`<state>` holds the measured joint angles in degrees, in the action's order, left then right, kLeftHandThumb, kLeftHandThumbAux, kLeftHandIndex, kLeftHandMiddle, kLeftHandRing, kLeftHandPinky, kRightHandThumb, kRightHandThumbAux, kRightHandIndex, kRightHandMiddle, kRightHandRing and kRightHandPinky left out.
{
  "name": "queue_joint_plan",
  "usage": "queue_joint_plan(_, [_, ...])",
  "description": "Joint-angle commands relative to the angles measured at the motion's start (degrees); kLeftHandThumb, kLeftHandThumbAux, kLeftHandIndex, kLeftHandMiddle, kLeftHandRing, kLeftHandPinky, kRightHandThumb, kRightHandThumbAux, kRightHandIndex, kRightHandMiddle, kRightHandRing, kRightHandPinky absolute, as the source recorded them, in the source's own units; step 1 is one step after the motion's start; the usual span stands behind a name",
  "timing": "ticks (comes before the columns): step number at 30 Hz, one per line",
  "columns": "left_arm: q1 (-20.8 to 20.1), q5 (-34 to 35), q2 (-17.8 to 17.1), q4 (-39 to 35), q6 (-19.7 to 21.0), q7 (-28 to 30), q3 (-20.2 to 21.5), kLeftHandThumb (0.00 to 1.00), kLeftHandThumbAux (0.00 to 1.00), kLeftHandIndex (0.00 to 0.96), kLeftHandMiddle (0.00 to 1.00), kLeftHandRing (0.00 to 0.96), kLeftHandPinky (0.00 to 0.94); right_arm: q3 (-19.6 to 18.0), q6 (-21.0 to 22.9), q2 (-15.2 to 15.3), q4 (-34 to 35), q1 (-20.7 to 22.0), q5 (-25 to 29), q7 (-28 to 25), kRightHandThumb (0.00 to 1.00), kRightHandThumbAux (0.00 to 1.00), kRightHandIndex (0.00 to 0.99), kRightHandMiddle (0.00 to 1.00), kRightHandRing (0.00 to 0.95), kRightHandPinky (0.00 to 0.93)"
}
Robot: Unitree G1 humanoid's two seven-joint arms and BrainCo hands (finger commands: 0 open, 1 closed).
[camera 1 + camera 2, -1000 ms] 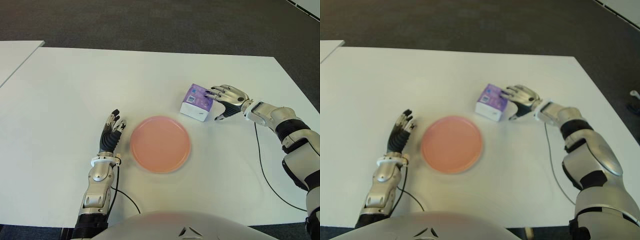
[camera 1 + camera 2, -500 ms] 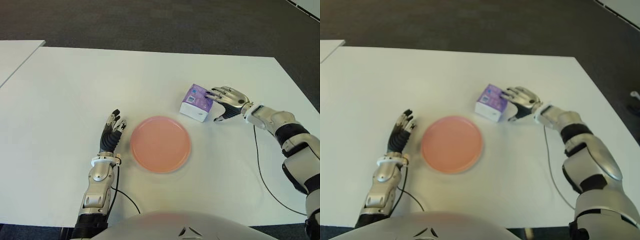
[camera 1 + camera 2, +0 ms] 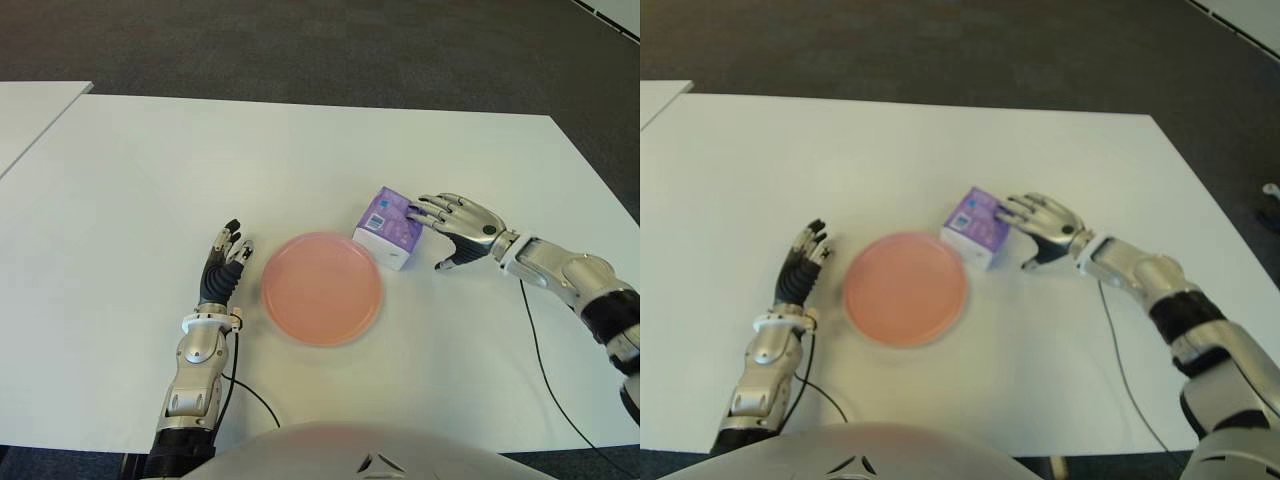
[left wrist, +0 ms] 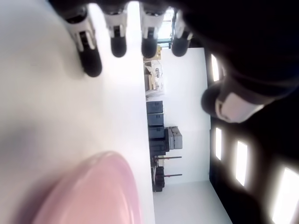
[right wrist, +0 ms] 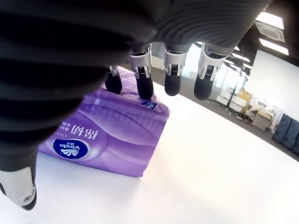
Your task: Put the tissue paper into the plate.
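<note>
While soft purple tissue pack (image 3: 388, 222) abuts round plate (image 3: 321, 288)

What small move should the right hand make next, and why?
Probably close the fingers around the tissue pack. The right hand touches its top with fingers spread, not gripping, and the pack sits on the table at the plate's edge.

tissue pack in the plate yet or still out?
Out. The tissue pack sits on the table just beside the plate rim, with the right hand fingers on its top.
</note>
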<state>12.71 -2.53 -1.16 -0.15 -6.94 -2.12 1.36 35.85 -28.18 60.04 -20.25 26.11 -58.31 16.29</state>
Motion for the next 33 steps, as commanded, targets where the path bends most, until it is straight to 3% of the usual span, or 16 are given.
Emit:
queue_joint_plan(1, [1.45, -0.05, 0.36, 0.55, 1.59, -0.15, -0.22, 0.000, 0.489, 0.000, 0.000, 0.000, 0.000, -9.76, 5.67, 14.23, 31.14, -17.66, 4.84, -17.70, 0.197, 0.592, 0.000, 0.000, 0.000, 0.000])
queue_joint_plan(4, [1.38, -0.10, 0.40, 0.68, 1.51, -0.22, -0.24, 0.000, 0.490, 0.000, 0.000, 0.000, 0.000, -15.32, 8.09, 17.58, 40.47, -20.64, 7.84, -23.73, 0.165, 0.600, 0.000, 0.000, 0.000, 0.000])
queue_joint_plan(8, [1.21, -0.41, 0.53, 0.91, 1.42, -0.55, -0.33, 0.000, 0.491, 0.000, 0.000, 0.000, 0.000, -23.19, 10.56, 20.26, 49.70, -27.37, 7.34, -28.59, 0.119, 0.616, 0.000, 0.000, 0.000, 0.000])
queue_joint_plan(10, [1.07, -0.36, 0.60, 1.10, 1.52, -0.59, -0.33, 0.000, 0.491, 0.000, 0.000, 0.000, 0.000, -24.15, 12.62, 19.02, 49.92, -30.04, 3.31, -29.60, 0.098, 0.628, 0.000, 0.000, 0.000, 0.000])
queue_joint_plan(12, [0.93, -0.30, 0.65, 1.30, 1.63, -0.60, -0.32, 0.000, 0.492, 0.000, 0.000, 0.000, 0.000, -15.52, 14.33, 10.81, 39.39, -26.08, -6.42, -26.92, 0.085, 0.638, 0.000, 0.000, 0.000, 0.000])
queue_joint_plan(14, [0.80, -0.26, 0.65, 1.44, 1.90, -0.57, -0.31, 0.000, 0.492, 0.000, 0.000, 0.000, 0.000, -14.94, 14.79, 8.66, 40.54, -23.18, -6.31, -32.39, 0.071, 0.651, 0.000, 0.000, 0.000, 0.000])
queue_joint_plan(16, [0.70, -0.27, 0.66, 1.57, 2.02, -0.54, -0.30, 0.000, 0.492, 0.000, 0.000, 0.000, 0.000, -17.38, 15.32, 9.29, 45.82, -23.39, -4.29, -38.00, 0.055, 0.666, 0.000, 0.000, 0.000, 0.000])
queue_joint_plan(19, [0.47, -0.17, 0.56, 1.82, 2.10, -0.31, -0.31, 0.000, 0.492, 0.000, 0.000, 0.000, 0.000, -21.86, 15.40, 11.83, 50.44, -28.35, -3.58, -39.57, 0.041, 0.682, 0.000, 0.000, 0.000, 0.000])
queue_joint_plan(26, [0.22, -0.26, 0.65, 1.94, 2.21, -0.42, -0.30, 0.000, 0.495, 0.000, 0.000, 0.000, 0.000, -27.92, 14.48, 10.49, 55.90, -32.47, -2.99, -45.90, 0.009, 0.711, 0.000, 0.000, 0.000, 0.000])
queue_joint_plan(33, [0.19, -0.49, 0.69, 1.96, 2.65, -0.49, -0.28, 0.000, 0.499, 0.000, 0.000, 0.000, 0.000, -30.50, 14.06, 7.21, 57.03, -34.40, -3.25, -49.19, 0.000, 0.702, 0.000, 0.000, 0.000, 0.000])
